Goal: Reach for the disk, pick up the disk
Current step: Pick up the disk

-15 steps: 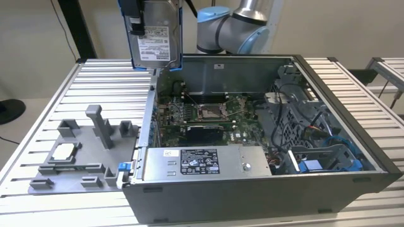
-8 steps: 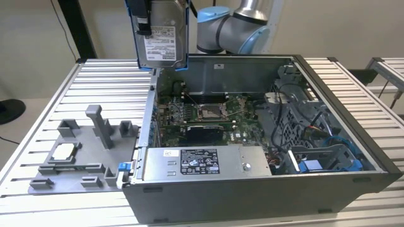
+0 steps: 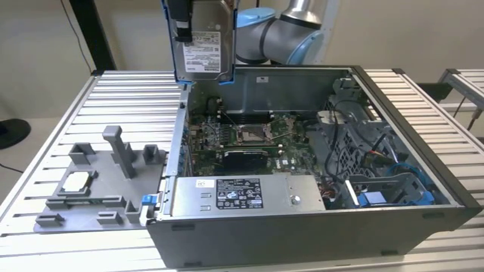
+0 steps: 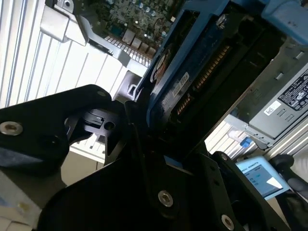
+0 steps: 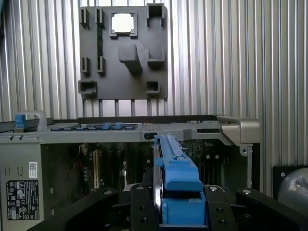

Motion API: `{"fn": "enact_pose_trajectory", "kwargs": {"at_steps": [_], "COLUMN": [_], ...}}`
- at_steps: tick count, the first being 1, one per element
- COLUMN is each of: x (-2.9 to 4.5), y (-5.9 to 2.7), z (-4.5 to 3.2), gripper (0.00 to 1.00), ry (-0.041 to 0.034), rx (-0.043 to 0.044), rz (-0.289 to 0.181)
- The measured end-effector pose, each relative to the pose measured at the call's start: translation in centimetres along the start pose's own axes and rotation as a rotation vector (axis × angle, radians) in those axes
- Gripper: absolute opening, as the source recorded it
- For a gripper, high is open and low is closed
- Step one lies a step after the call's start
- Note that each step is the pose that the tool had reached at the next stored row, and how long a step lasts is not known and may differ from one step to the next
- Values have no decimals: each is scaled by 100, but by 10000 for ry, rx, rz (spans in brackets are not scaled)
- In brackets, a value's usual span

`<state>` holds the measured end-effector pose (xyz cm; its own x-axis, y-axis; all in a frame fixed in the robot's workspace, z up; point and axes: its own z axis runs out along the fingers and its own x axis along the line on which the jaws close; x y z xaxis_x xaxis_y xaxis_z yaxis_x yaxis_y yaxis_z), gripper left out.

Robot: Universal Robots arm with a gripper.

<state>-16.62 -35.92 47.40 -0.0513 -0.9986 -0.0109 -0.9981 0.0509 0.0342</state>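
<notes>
Lying on the ribbed table [image 3: 128,90], below the gripper [image 3: 182,22] toward the exterior view's left, a grey fixture plate [image 3: 102,190] carries a small square chip [image 3: 76,182]; the gripper is clamped on the disk [image 3: 203,48], held upright in the air, blue rails along its edges; beneath it sits the open computer case [image 3: 302,232], its motherboard [image 3: 250,136] and labelled silver box [image 3: 242,195] exposed.

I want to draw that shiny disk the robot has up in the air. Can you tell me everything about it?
The disk is a flat, silver-grey metal slab with a white printed label and blue plastic rails down its sides. It stands upright in the air above the open computer case's back corner, pinched by the black claw.
</notes>
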Motion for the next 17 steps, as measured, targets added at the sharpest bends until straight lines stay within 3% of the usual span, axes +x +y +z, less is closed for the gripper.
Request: {"fn": "enact_pose_trajectory", "kwargs": {"at_steps": [17], "x": [-19], "y": [-369], "z": [-12], "gripper": [0], "ry": [0], "rx": [1], "rz": [1]}}
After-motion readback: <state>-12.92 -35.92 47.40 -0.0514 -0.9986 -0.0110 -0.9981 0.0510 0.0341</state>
